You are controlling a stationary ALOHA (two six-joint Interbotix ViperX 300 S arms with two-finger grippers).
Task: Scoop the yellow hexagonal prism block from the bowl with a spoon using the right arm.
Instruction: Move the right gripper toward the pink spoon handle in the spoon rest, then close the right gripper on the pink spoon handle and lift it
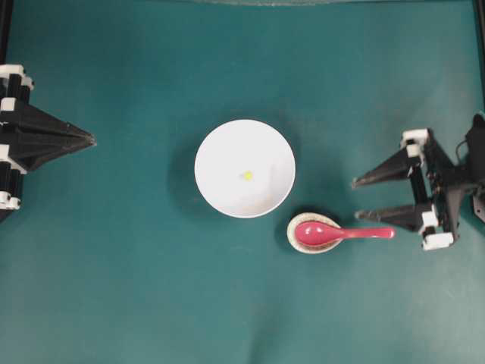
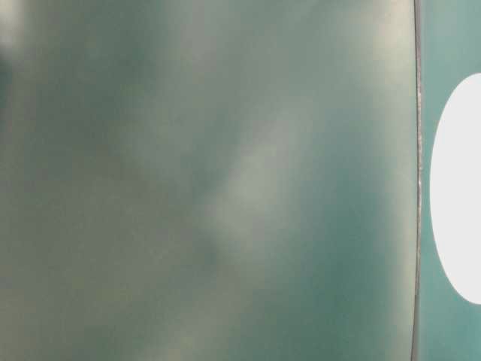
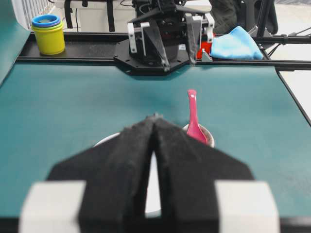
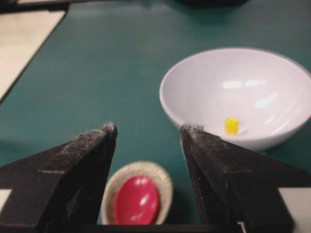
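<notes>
Spoon (image 1: 341, 233) handle is seen lying just ahead of the right gripper (image 1: 355, 199) — its long axis runs left-right in the overhead view, with the free end pointing toward the lower fingertip and nothing held between the spread jaws. The pink scoop is rested in a small speckled dish (image 1: 312, 244). Beyond it, the white bowl (image 1: 216, 189) is set at mid-table, with the yellow hexagonal prism block (image 1: 247, 175) near its centre. Farthest off, the left gripper (image 1: 92, 139) is pressed together — well apart from the spoon, so the right arm is judged nearer.
</notes>
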